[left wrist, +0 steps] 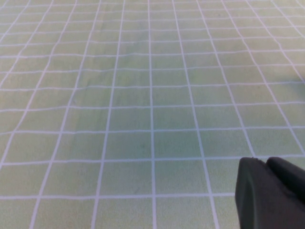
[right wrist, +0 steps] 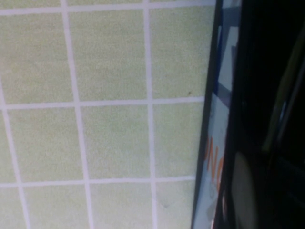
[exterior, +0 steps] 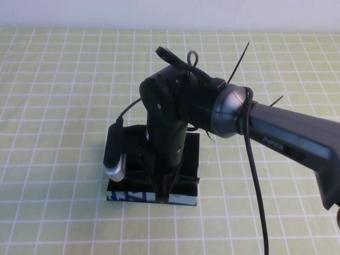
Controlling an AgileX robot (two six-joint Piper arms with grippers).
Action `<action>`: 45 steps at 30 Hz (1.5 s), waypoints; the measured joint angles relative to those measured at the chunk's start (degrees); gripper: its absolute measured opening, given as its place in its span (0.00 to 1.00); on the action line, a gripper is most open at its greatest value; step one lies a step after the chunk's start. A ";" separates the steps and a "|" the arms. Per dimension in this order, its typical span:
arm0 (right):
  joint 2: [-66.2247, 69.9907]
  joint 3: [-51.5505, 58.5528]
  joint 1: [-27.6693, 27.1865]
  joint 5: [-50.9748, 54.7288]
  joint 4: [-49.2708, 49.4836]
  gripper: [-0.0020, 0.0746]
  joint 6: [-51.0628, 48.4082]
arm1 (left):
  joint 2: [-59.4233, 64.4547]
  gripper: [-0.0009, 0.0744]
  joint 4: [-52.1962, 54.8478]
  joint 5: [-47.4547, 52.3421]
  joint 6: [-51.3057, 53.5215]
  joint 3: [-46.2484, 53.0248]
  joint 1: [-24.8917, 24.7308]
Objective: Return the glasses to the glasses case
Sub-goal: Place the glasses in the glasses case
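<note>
right gripper (exterior: 166,183) low inside case (exterior: 183,197) near table's front edge, grip unreadable | glasses hidden, can't place | left gripper (left wrist: 271,195) off over bare cloth (left wrist: 143,95), state unclear | risk: arm knocks case, glasses seat crooked

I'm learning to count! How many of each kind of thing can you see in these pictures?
Glasses case: 1
Right pincer, at the case: 1
Left pincer, over the green cloth: 1
Glasses: 0 seen
Total: 3
</note>
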 joint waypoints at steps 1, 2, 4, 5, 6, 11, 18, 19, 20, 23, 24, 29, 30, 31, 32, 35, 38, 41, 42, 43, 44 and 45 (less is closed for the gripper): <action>0.12 0.00 0.00 0.00 0.00 0.03 0.00 | 0.00 0.01 0.00 0.00 0.00 0.00 0.00; 0.12 0.00 0.00 0.00 0.00 0.03 0.00 | 0.00 0.01 0.00 0.00 0.00 0.00 0.00; 0.35 -0.36 0.00 0.00 0.00 0.03 0.00 | 0.00 0.01 0.00 0.00 0.00 0.00 0.00; 0.42 -0.34 0.00 0.00 0.00 0.03 0.00 | 0.00 0.01 0.00 0.00 0.00 0.00 0.00; 0.48 -0.34 0.00 0.00 0.00 0.03 0.00 | 0.00 0.01 0.00 0.00 0.00 0.00 0.00; 0.77 -0.60 0.00 0.00 0.00 0.03 0.00 | 0.00 0.01 0.00 0.00 0.00 0.00 0.00; 1.13 -0.82 0.00 0.00 0.00 0.03 0.00 | 0.00 0.01 0.00 0.00 0.00 0.00 0.00; 1.13 -0.82 0.00 0.00 0.00 0.03 0.15 | 0.00 0.01 0.00 0.00 0.00 0.00 0.00; 1.19 -0.82 0.00 0.00 0.00 0.03 0.15 | 0.00 0.01 0.00 0.00 0.00 0.00 0.00; 1.19 -0.82 0.00 0.00 0.00 0.03 0.34 | 0.00 0.01 0.00 0.00 0.00 0.00 0.00; 1.19 -0.82 0.00 0.00 0.00 0.03 0.34 | 0.00 0.01 0.00 0.00 0.00 0.00 0.00; 1.19 -0.82 0.00 0.00 -0.46 0.03 0.34 | 0.00 0.01 0.00 0.00 0.00 0.00 0.00; 1.19 -0.82 0.00 0.00 -0.61 0.03 0.34 | 0.00 0.01 0.00 0.00 0.00 0.00 0.00; 1.19 -0.82 0.00 0.00 -0.76 0.03 0.34 | 0.00 0.01 0.00 0.00 0.00 0.00 0.00; 1.07 -0.82 0.00 0.00 -0.88 0.03 0.34 | 0.00 0.01 0.00 0.00 0.00 0.00 0.00; 0.96 -0.82 0.00 0.00 -1.07 0.03 0.38 | 0.00 0.01 0.00 0.00 0.00 0.00 0.00; 0.96 -1.67 0.00 0.00 -1.30 0.03 0.99 | 0.00 0.01 0.00 0.00 0.00 0.00 0.00; 0.87 -2.81 0.00 0.00 -1.42 0.03 1.48 | 0.00 0.01 0.00 0.00 0.00 0.00 0.00; 0.84 -2.83 0.00 0.00 -1.44 0.03 1.48 | 0.00 0.01 0.00 0.00 0.00 0.00 0.00; 0.74 -2.93 0.12 0.00 -1.44 0.03 1.48 | 0.00 0.01 0.00 0.00 0.00 0.00 0.00; 0.74 -2.93 0.12 0.00 -1.44 0.03 1.48 | 0.00 0.01 0.00 0.00 0.00 0.00 0.00; 0.74 -2.93 0.12 0.00 -1.44 0.03 1.48 | 0.00 0.01 0.00 0.00 0.00 0.00 0.00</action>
